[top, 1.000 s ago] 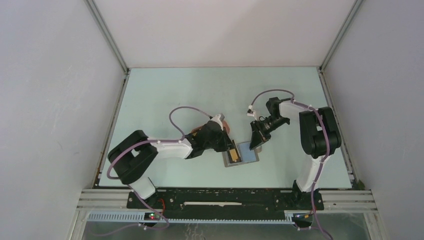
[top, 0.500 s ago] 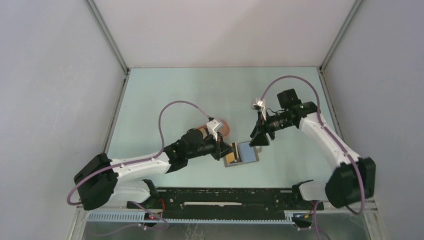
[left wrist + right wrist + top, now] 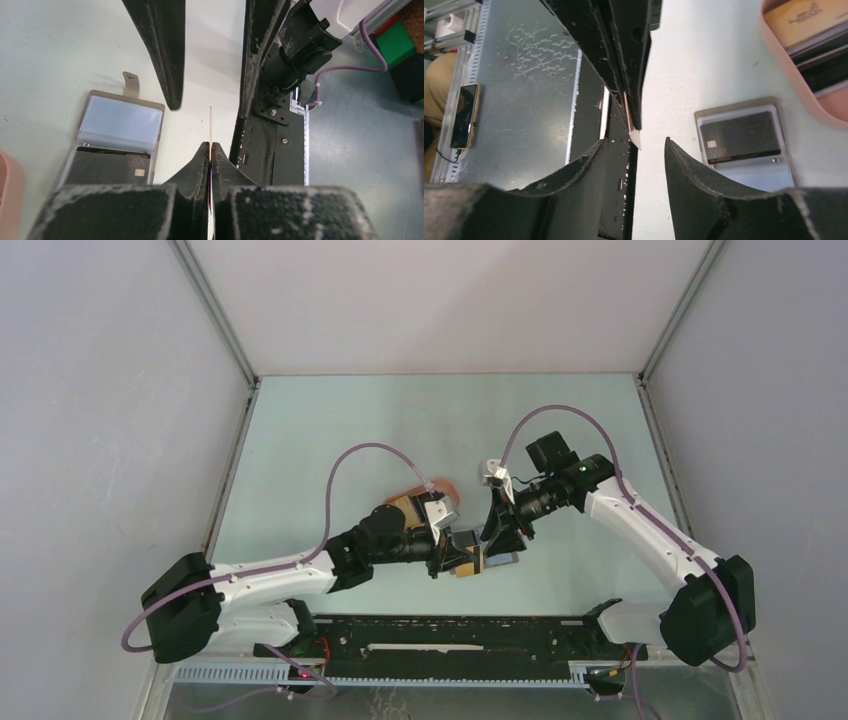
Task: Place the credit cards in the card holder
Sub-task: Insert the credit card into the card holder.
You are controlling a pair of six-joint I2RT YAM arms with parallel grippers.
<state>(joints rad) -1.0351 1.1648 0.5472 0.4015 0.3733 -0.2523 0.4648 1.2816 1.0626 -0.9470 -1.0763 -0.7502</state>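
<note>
The step in hand appears to be a mid-air transfer of one credit card (image 3: 210, 122) between the two arms. The left claw (image 3: 210, 146) is clamped on the card's lower part and presents it edge-on, so its face cannot be read. The right claw (image 3: 633, 145) is spread apart with one finger on each side of the card's free edge, and neither finger visibly touches it. The card holder (image 3: 122, 120) lies open and flat on the tabletop (image 3: 60, 50), left of the left claw and right of the right claw in their own wrist views. A dark card marked VIP (image 3: 112, 170) already sits in its dark half. The peach tray (image 3: 776, 50), beyond the holder from the right claw, contains further cards. The next move probably requires the right claw to close squarely on the exposed edge before the left claw releases.
</note>
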